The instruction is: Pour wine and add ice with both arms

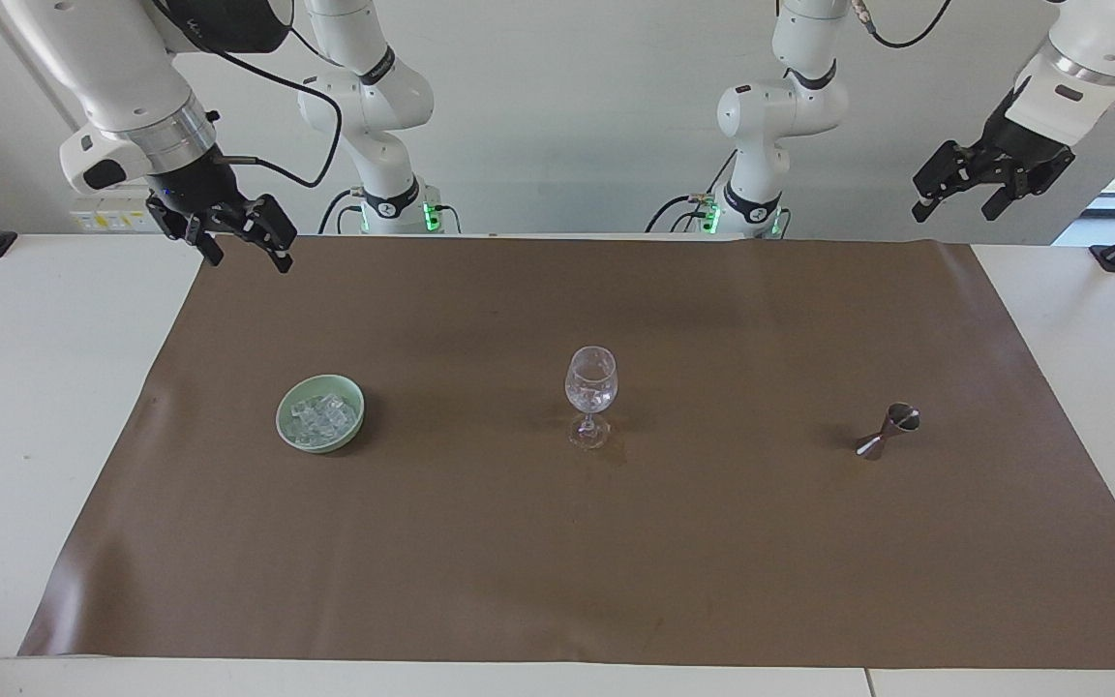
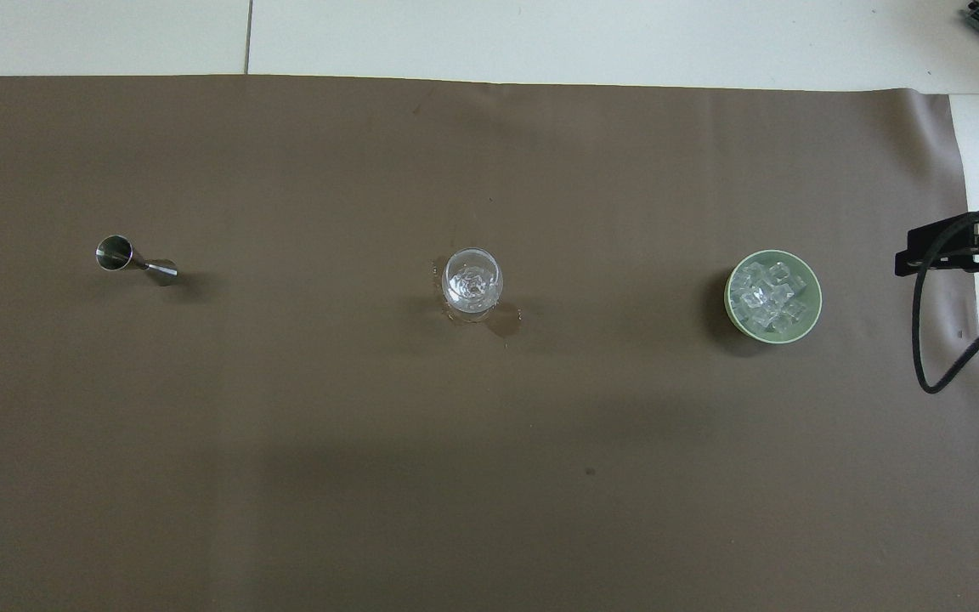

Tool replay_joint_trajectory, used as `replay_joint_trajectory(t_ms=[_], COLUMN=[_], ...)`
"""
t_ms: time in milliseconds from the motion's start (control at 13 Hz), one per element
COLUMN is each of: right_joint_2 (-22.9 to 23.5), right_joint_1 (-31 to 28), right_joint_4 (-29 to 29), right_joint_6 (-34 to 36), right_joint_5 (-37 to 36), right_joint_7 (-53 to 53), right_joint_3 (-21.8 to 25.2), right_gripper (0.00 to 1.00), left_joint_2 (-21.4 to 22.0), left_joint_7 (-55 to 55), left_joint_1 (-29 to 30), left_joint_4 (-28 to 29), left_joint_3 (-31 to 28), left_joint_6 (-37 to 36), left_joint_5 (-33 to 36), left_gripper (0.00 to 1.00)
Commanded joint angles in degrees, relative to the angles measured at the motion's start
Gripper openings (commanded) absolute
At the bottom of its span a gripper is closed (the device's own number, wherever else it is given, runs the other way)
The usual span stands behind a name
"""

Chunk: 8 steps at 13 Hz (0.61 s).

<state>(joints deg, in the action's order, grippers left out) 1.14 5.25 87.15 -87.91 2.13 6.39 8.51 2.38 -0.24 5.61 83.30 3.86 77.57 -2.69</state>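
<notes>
The right gripper (image 1: 240, 240) is hanging with its jaws spread and empty, with the bowl (image 1: 320, 413) of ice (image 1: 323, 416) lying below and well apart from it. The left gripper (image 1: 986, 186) is hanging released too, high above the jigger (image 1: 888, 431). The wine glass (image 1: 591, 395) is standing between both, cubes showing inside. A careless reach could be tipping that tall stem. Whether there is any wine in the glass is proving hard to make out.

No readable text, label, brand, number or sign anywhere. Faint marking on black housing atop right arm (image 1: 228, 24), above bowl's end of desk: too small to make out. Wine glass, bowl, jigger: unmarked.
</notes>
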Motion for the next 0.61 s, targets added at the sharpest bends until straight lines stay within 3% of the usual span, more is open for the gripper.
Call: replay_joint_trajectory(t_ms=[0, 537], right_joint_2=[-1.1, -1.3], right_joint_1=[0.4, 0.5], right_joint_4=[0.6, 0.8], right_joint_6=[0.3, 0.1], right_joint_5=[-1.5, -2.3], right_joint_7=[-1.2, -2.7], right_joint_3=[-0.1, -0.3], right_gripper=[1.00, 1.00], left_joint_2=[1.0, 1.0], left_joint_7=[-0.6, -0.8], left_joint_1=[0.8, 0.8], left_joint_4=[1.4, 1.6], left_joint_3=[0.5, 0.4], left_joint_6=[1.0, 0.9], left_joint_5=[0.6, 0.7], left_gripper=[1.00, 1.00])
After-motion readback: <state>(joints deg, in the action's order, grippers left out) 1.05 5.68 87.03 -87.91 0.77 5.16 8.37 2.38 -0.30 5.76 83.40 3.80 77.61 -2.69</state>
